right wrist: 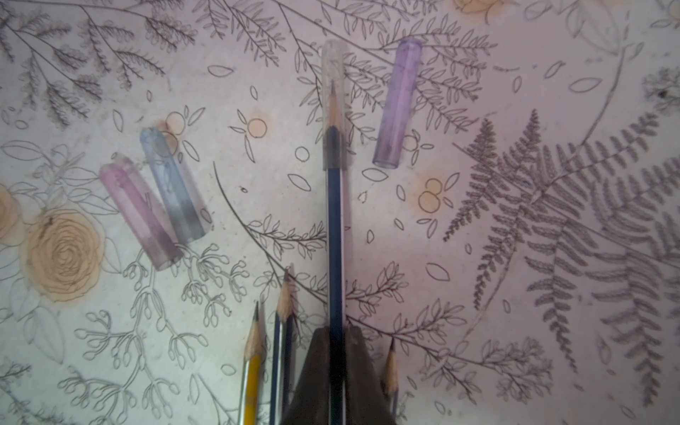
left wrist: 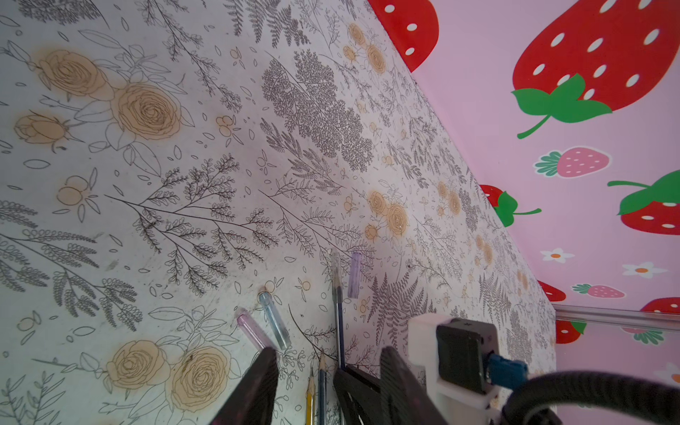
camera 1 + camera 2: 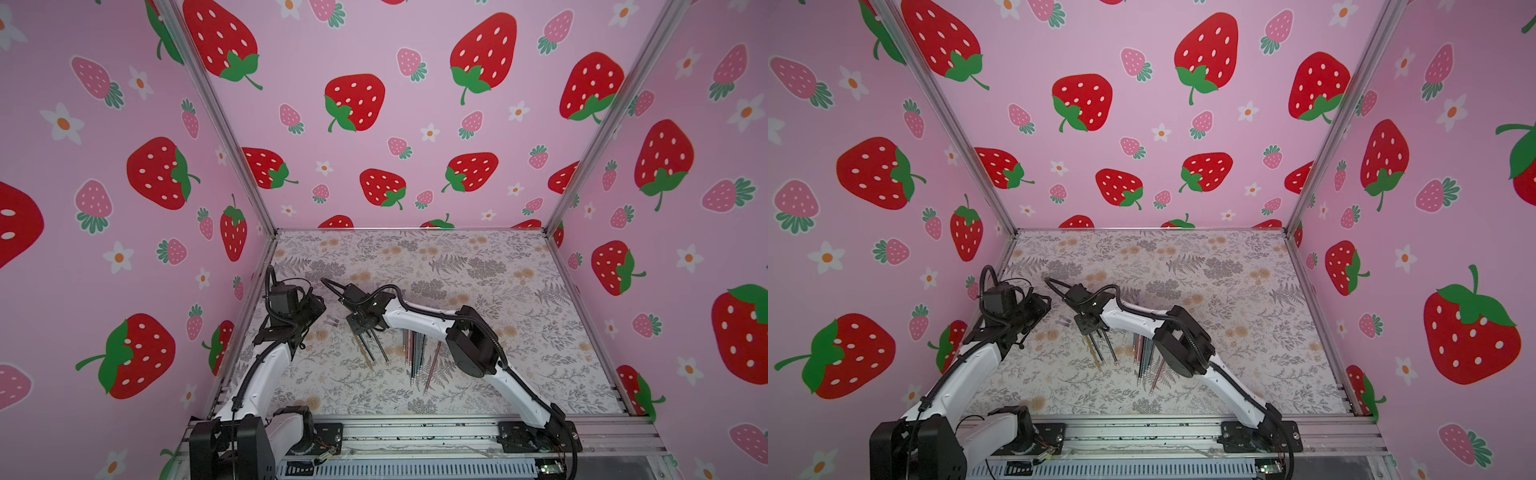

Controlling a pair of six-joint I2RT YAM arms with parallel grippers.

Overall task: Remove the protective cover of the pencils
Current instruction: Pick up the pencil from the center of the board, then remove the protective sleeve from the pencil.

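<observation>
The dark blue pencil (image 1: 335, 239) stretched out over the floral table (image 1: 552, 55), its sharpened tip inside a clear cap (image 1: 333, 106) that was still on. The right gripper (image 1: 335, 338) was clamped tight on its shaft. Beside the grip lay bare-tipped pencils, a yellow pencil (image 1: 252, 368) among them. Three loose caps rested on the table: a purple cap (image 1: 399, 103) just beside the clear one, and a blue cap (image 1: 173, 184) and a pink cap (image 1: 141, 215) touching each other on the other side. In a top view, a bundle of pencils (image 3: 415, 349) lay near the right arm's elbow. The left gripper (image 2: 325, 351) hovered near the caps, jaws partly apart, holding nothing
</observation>
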